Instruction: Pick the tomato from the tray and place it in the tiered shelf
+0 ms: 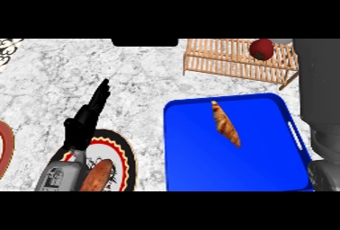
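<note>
The red tomato (262, 48) lies on the wooden tiered shelf (225, 60) at the back right, near the shelf's right end. The blue tray (199, 170) sits in front of the shelf and holds only a croissant (225, 123). My left hand (90, 112) stands open at the left, fingers straight and pointing away from me, above a patterned plate. Along the right edge only my right grey forearm (319, 90) shows, reaching up past the shelf's right end. Its hand is cut off by the view's edge.
A patterned plate (123, 150) with a sweet potato lies under my left forearm. A red-rimmed plate (5, 143) shows at the left edge. A black-and-white scroll-patterned surface shows at the far left corner. The marble counter (133, 81) spreads between them.
</note>
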`<state>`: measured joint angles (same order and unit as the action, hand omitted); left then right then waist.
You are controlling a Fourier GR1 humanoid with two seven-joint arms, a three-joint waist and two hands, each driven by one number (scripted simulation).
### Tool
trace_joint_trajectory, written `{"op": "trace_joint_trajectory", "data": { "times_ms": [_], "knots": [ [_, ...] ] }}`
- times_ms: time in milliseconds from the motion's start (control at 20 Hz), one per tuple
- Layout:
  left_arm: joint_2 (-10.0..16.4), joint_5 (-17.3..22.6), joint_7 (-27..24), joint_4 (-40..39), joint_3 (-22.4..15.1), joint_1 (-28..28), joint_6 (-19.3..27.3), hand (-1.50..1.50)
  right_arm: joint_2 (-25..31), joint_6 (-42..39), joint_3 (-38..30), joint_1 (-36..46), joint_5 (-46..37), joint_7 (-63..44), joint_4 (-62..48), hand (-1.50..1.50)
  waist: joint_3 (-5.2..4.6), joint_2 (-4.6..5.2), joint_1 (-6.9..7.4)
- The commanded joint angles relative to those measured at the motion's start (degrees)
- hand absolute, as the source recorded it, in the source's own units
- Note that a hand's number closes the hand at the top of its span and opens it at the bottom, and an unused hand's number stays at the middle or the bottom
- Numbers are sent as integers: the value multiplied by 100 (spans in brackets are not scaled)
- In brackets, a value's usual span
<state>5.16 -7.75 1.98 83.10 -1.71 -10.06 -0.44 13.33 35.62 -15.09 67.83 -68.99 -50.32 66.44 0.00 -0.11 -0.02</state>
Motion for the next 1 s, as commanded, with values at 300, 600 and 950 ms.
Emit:
{"op": "trace_joint_trajectory", "data": {
  "times_ms": [300,600,950],
  "knots": [
    [85,49,107,49,142,22,-11,0,609,-1024,-741,-303,-122,-1235,2104,-150,0,-63,-168],
    [7,-31,-218,59,59,439,56,0,652,-2769,-1106,-1213,431,-1812,3605,-150,2,-124,-333],
    [7,7,-153,58,151,391,103,0,1235,-4610,-2027,-2232,1834,-1741,5223,-150,5,-131,-466]
  ]
}}
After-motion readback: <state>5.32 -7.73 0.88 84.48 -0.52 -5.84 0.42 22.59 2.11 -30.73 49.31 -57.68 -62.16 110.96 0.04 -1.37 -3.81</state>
